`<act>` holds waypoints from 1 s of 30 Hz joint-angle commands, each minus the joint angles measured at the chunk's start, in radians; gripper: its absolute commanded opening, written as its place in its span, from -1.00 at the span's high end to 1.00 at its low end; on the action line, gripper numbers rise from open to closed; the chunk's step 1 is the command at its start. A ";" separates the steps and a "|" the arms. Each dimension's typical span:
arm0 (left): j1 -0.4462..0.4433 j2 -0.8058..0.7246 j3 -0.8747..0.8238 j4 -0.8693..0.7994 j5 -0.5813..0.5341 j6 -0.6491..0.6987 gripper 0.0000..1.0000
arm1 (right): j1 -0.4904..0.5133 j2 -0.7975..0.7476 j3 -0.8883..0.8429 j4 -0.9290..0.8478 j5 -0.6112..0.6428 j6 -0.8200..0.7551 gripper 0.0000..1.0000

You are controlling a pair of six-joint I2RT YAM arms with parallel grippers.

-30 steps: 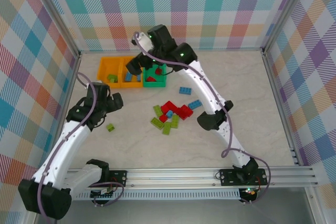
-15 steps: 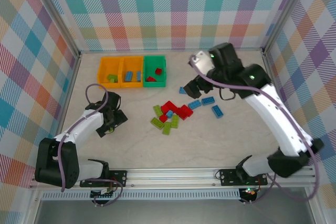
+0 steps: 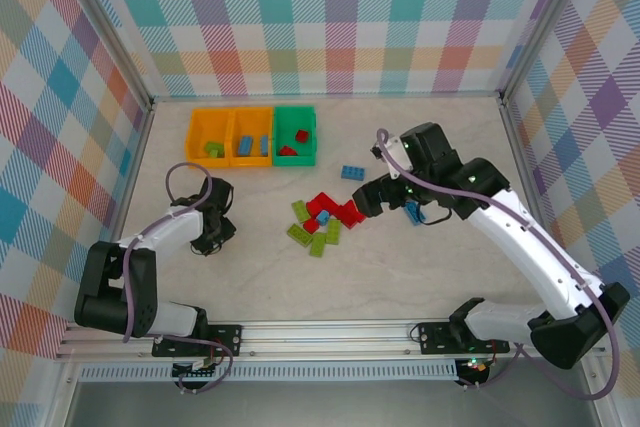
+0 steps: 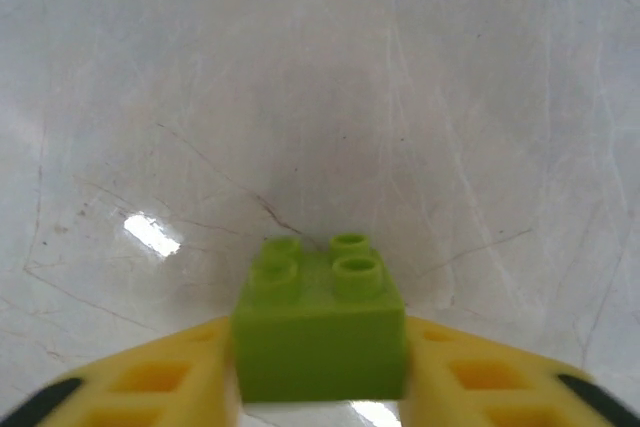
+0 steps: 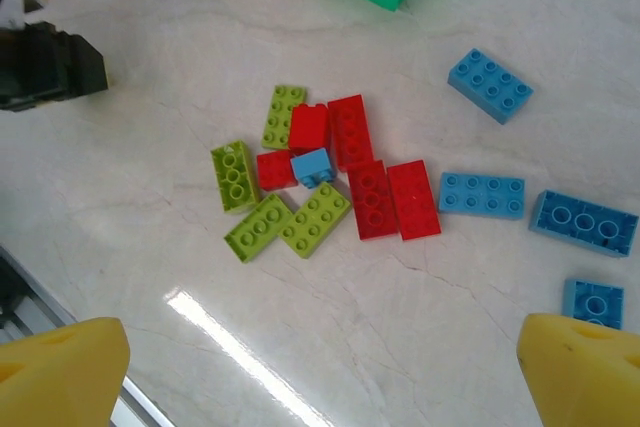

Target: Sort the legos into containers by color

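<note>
The left pincer was clamped on a lime green brick, a squat, glossy block with round studs on top. Its yellow fingers pressed the brick's two sides, with the pale marbled table close behind. The right pincer hung spread wide over a loose heap near the table's middle. The heap was made of shiny red bricks, four long lime green ones and one small light blue block touching the reds. Four light blue bricks lay scattered beside the heap, apart from one another. At the table's far left stood three bins joined in a row. The left orange bin held lime green, the middle orange bin held light blue pieces, and the green bin held red ones.
</note>
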 commanded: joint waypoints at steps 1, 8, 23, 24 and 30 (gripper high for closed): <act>0.017 -0.015 0.005 0.023 0.018 0.011 0.44 | 0.003 -0.044 -0.012 0.037 -0.041 0.058 -0.99; 0.017 -0.117 0.177 0.001 0.060 0.038 0.52 | 0.004 -0.063 -0.144 0.268 -0.246 0.194 -1.00; 0.175 0.601 1.046 -0.041 -0.014 0.184 0.18 | 0.009 -0.175 -0.282 0.371 -0.201 0.272 -0.99; 0.178 0.633 1.086 -0.046 0.001 0.196 0.06 | 0.009 -0.191 -0.293 0.368 -0.194 0.272 -0.99; 0.178 0.603 1.098 -0.037 0.072 0.197 -0.28 | 0.009 -0.215 -0.331 0.347 -0.157 0.278 -0.99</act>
